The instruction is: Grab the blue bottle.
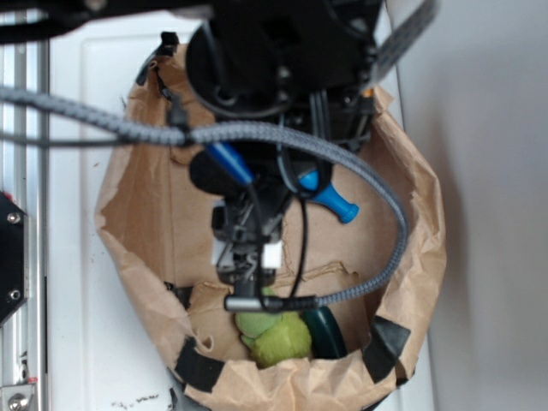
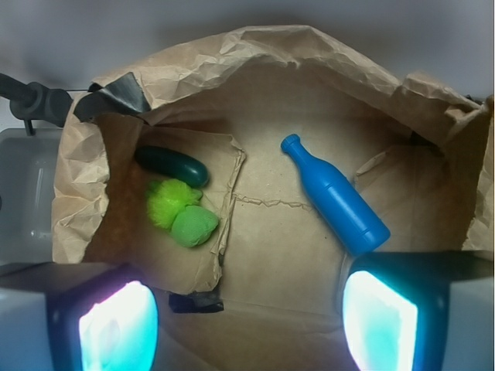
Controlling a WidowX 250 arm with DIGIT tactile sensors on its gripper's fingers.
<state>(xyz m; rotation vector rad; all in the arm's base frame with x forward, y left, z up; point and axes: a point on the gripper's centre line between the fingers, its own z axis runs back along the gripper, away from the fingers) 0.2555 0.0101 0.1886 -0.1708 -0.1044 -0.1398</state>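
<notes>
Blue bottle (image 2: pixel 337 196) flat on brown paper (image 2: pixel 271 255), apart from spread jaws

Blue bottle (image 2: pixel 336 199): smooth, glossy plastic. Paper bag (image 2: pixel 309 69): creased, matt brown paper. Green toy (image 2: pixel 182 214): fuzzy plush. Dark green object (image 2: pixel 172 165): smooth, shiny.

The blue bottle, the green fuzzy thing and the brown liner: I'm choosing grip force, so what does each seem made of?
Blue bottle: likely hard plastic, smooth, uniform colour with a soft sheen. Green fuzzy thing: seems plush or fibre, its outline fluffy and matte. Brown liner: apparently kraft paper, creased and torn, dull.
</notes>
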